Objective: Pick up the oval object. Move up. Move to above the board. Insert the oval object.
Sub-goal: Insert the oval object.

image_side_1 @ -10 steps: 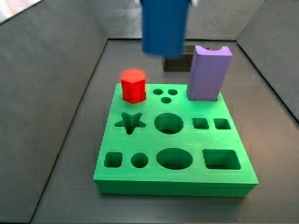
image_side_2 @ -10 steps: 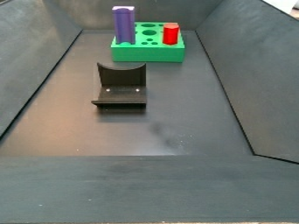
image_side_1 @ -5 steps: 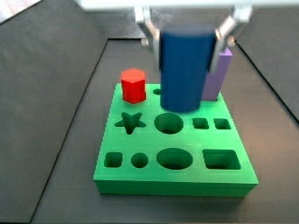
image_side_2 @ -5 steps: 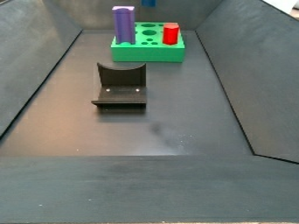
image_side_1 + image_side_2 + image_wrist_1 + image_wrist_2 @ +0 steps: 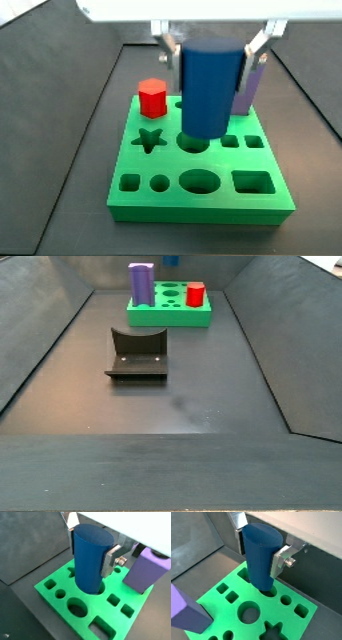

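Observation:
My gripper [image 5: 211,58] is shut on the oval object [image 5: 210,88], a plain blue upright peg, and holds it over the green board [image 5: 201,203]. The peg's lower end hangs in the air above the board. Both wrist views show the peg [image 5: 90,559] [image 5: 259,556] between silver fingers [image 5: 111,560] [image 5: 282,559], held upright above the board [image 5: 59,586] [image 5: 294,618]. In a side view the board [image 5: 171,318] lies at the far end, and only the peg's tip [image 5: 171,260] shows at the frame's edge.
A lilac-purple block [image 5: 249,88] [image 5: 148,569] [image 5: 186,612] [image 5: 140,282] stands in the board close beside the peg. A red hexagonal prism [image 5: 152,98] [image 5: 195,294] stands at another corner. The dark fixture [image 5: 136,354] stands mid-floor. Dark sloping walls [image 5: 40,346] ring the bin.
The gripper has come down with the blue peg from high above the board, but the peg's lower end is still above it. The other pieces have not moved.

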